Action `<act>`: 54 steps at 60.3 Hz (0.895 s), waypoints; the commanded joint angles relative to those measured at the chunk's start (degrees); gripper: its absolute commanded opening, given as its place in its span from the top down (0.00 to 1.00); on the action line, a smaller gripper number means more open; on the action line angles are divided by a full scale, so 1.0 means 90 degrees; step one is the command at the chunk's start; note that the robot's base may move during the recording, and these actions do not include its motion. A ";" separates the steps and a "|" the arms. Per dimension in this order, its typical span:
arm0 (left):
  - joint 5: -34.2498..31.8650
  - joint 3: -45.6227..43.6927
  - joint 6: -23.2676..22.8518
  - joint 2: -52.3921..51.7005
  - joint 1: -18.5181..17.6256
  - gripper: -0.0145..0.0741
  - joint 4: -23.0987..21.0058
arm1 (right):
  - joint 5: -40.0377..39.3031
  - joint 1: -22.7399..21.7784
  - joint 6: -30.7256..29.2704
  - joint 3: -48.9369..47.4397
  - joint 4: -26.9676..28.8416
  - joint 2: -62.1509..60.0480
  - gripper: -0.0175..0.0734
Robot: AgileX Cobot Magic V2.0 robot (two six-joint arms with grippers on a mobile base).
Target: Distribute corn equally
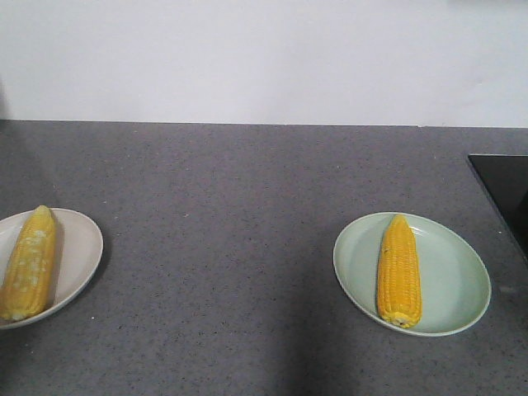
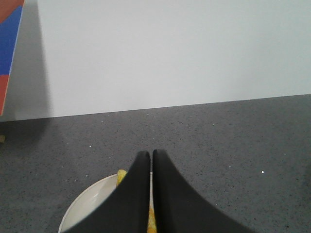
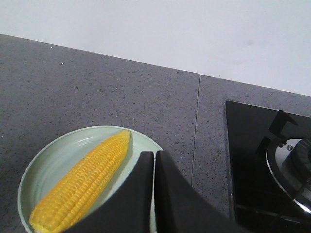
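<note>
On the worktop [image 1: 247, 206] two plates sit well apart, a pale cream plate [image 1: 78, 247] at the left edge and a green plate [image 1: 450, 272] toward the right, short of the black hob [image 1: 505, 190] at the right edge. One corn cob [image 1: 29, 264] lies on the cream plate and another cob [image 1: 398, 272] lies lengthwise on the green one, pale tip pointing toward the back wall, so the share already looks even. Each cob looks stiff and fairly heavy for its size, with a ridged, rounded surface likely to roll or slip under a narrow pinch; the thick middle, gripped across its width, seems the safest hold, since the tapered tip would slide out. Both end effectors are held back short of their plates with fingers pressed together and holding nothing: the left end effector [image 2: 151, 154] on the near side of the cream plate, the right end effector [image 3: 154, 155] on the near side of the green plate.
</note>
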 commanded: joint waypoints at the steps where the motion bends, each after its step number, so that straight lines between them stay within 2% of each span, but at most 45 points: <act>1: -0.0483 -0.0157 -0.0070 0.0048 0.0027 0.85 -0.0019 | -0.0437 0.0007 -0.0042 -0.0154 0.0033 0.0022 0.82; 40: -0.0525 -0.0073 -0.0054 0.0025 0.0027 0.85 -0.0004 | -0.0437 0.0007 -0.0042 -0.0154 0.0033 0.0022 0.82; 54: -0.1104 0.1028 -0.0069 -0.0917 0.0027 0.85 0.0006 | -0.0437 0.0007 -0.0042 -0.0154 0.0033 0.0022 0.82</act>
